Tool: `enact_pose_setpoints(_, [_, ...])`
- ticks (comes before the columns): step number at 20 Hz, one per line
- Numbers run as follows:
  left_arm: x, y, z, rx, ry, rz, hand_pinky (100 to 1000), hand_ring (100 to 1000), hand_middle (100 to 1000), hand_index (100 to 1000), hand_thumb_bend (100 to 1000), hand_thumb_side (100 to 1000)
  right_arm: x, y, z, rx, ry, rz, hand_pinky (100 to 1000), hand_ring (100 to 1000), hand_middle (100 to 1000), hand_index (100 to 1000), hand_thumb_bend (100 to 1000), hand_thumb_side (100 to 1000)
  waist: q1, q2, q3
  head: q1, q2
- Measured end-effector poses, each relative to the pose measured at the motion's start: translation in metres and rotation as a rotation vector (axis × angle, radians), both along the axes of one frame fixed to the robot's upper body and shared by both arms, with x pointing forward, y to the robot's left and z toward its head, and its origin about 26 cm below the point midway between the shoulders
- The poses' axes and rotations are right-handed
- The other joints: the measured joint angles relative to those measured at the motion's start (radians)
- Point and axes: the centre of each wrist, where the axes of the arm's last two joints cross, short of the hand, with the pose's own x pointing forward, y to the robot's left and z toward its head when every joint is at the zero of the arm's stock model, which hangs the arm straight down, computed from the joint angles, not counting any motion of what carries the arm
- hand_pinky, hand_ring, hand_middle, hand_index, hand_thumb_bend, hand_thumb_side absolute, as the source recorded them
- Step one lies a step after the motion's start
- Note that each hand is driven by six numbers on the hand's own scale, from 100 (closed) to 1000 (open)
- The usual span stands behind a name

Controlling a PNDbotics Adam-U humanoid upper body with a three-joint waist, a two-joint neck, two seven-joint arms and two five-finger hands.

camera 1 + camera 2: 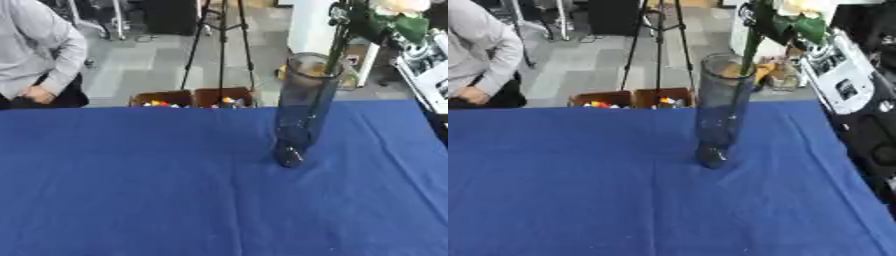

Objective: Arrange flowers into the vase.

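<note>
A tall clear glass vase (302, 110) stands upright on the blue tablecloth (131, 180), right of the middle. A flower with a pale bloom (798, 6) and green leaves (807, 25) hangs above and to the right of the vase. Its green stem (749, 50) slants down to the vase's mouth, with the lower end deep inside the vase. My right hand (761, 17) shows as a dark shape at the top edge, curled round the stem just below the bloom. The right arm (868, 135) runs along the right edge. My left hand shows in no view.
Beyond the table's far edge stand two brown boxes (192, 97) of small coloured items and a tripod (220, 45). A seated person in grey (35, 50) is at the far left. White equipment (837, 75) sits at the right.
</note>
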Motion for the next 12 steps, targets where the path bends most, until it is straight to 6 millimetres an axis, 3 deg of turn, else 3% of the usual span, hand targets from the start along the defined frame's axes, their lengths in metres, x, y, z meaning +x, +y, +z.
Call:
enact_pose_setpoints(1, [0.0, 0.0, 0.0, 0.0, 0.0, 0.0, 598, 840, 818, 856, 100, 1000, -0.0001, -0.0001, 0.0001, -0.002, 0.003, 0.0, 908, 899, 830, 822, 100, 1000, 0.0, 0.0, 0.0, 0.0, 0.0])
enact_pose_setpoints(8, [0.0, 0.0001, 0.0002, -0.001, -0.001, 0.0, 598, 840, 818, 856, 100, 1000, 0.0017, -0.0011, -0.0026, -0.04, 0.058, 0.042, 908, 899, 830, 822, 100, 1000, 0.0, 0.0, 0.0, 0.0, 0.0])
enact_pose_setpoints(9, [-0.0001, 0.0002, 0.0002, -0.001, -0.001, 0.001, 596, 840, 818, 855, 100, 1000, 0.0017, -0.0017, -0.0025, -0.042, 0.063, 0.045, 945, 949, 894, 915, 123, 1000, 0.0, 0.0, 0.0, 0.0, 0.0])
enact_pose_setpoints(12, [-0.0001, 0.0003, 0.0006, -0.001, -0.003, 0.001, 596, 840, 818, 855, 100, 1000, 0.0022, -0.002, -0.0045, -0.06, 0.086, 0.064, 960, 966, 919, 937, 217, 1000, 0.0, 0.0, 0.0, 0.0, 0.0])
